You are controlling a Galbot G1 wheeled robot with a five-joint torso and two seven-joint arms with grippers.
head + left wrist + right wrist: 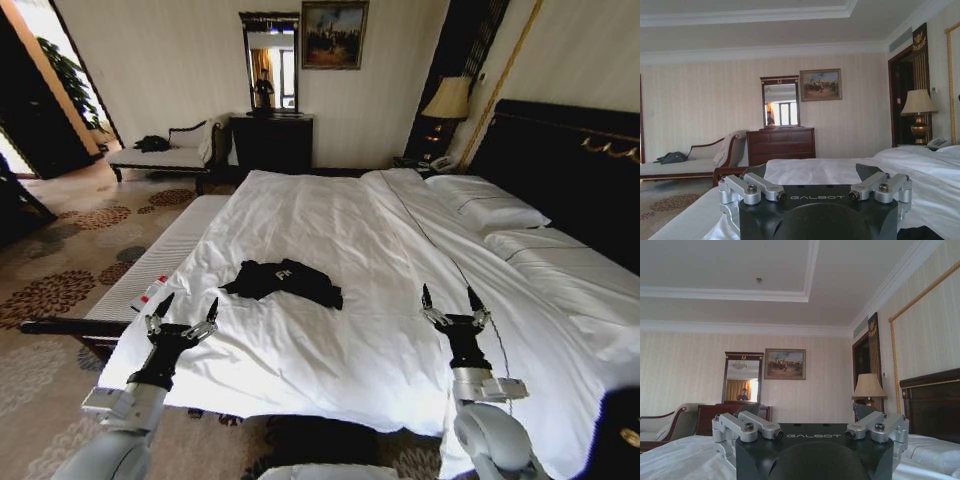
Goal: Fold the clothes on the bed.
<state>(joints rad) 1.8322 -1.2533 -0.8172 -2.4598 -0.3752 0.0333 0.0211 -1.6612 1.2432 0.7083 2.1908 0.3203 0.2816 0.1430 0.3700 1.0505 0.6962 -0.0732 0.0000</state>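
A black T-shirt [283, 281] with small white lettering lies crumpled on the white duvet of the bed [340, 230], left of its middle and toward the foot. My left gripper [186, 312] hovers open over the foot corner, short of the shirt and to its left. On the other side my right gripper [448, 301] is open too, above the duvet well to the right of the shirt. Both hold nothing. In the wrist views the left gripper [815, 185] and right gripper [810, 422] point level across the bed [840, 170].
A narrow white-cushioned bench [160, 265] runs along the bed's left side with a small red and white object [150, 293] on it. White pillows [490, 205] lie before the dark headboard [570, 160]. A chaise [165, 152], a dark dresser [272, 140] and a lamp [448, 100] line the far wall.
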